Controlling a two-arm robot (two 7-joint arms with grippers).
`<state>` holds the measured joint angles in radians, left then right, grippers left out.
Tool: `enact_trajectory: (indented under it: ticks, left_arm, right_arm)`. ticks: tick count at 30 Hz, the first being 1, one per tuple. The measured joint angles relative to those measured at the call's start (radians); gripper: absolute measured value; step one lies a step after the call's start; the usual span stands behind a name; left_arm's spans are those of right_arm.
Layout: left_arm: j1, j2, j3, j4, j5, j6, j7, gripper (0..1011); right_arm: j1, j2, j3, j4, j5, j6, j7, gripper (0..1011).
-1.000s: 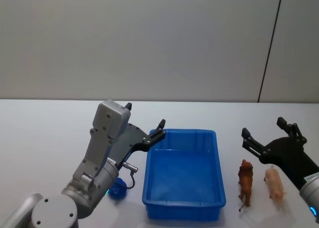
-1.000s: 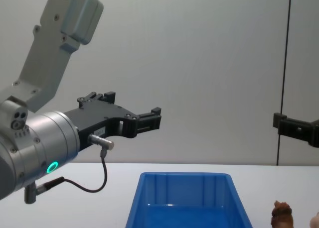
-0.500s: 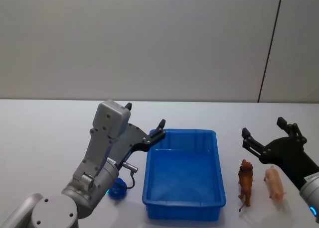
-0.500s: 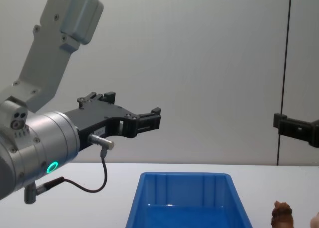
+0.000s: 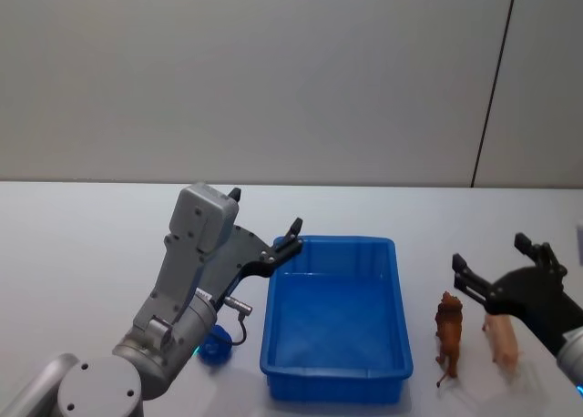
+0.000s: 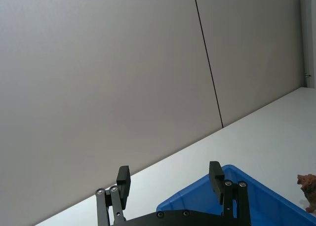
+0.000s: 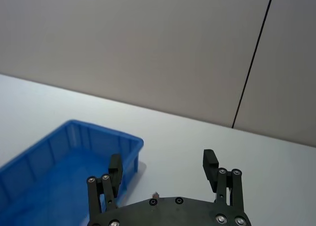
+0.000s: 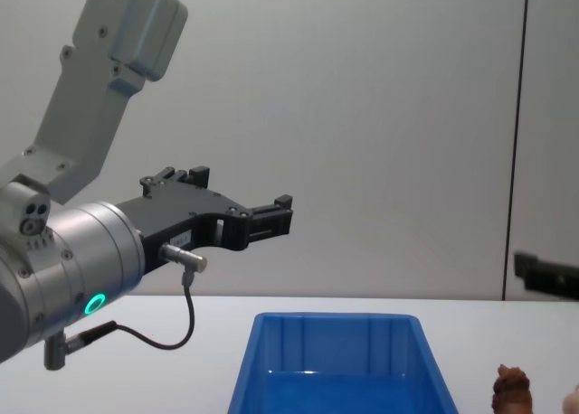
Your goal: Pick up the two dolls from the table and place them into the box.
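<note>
Both my pincers are open, and the dolls stand on the desk beside the box.

In the head view my right pincer [image 5: 490, 252] hangs with jaws spread above the brown doll [image 5: 447, 321] and the peach doll [image 5: 501, 337]. Both stand on the desk [image 5: 73, 253] just right of the blue box [image 5: 332, 381]. The chest view catches the brown doll's head at its lower edge. My left pincer [image 5: 265, 210], spread wide and holding nothing, is raised by the box's far left corner. A small blue toy [image 5: 214, 347] lies under that arm.
</note>
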<state>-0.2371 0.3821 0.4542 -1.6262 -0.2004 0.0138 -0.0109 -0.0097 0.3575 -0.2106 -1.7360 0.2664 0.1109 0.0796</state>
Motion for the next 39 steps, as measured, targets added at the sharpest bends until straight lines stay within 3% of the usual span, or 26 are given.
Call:
enact_trajectory:
  ticks: [19,39]
  left_arm:
    - [0.0,0.0,0.0,0.0,0.0,0.0,0.0,1004]
    - [0.0,0.0,0.0,0.0,0.0,0.0,0.0,1003]
  right_arm:
    - [-0.008,0.042,0.022,0.098,-0.064,0.137,0.02,1001]
    - [0.055,0.019,0.014,0.235,-0.084,0.22,0.087,1001]
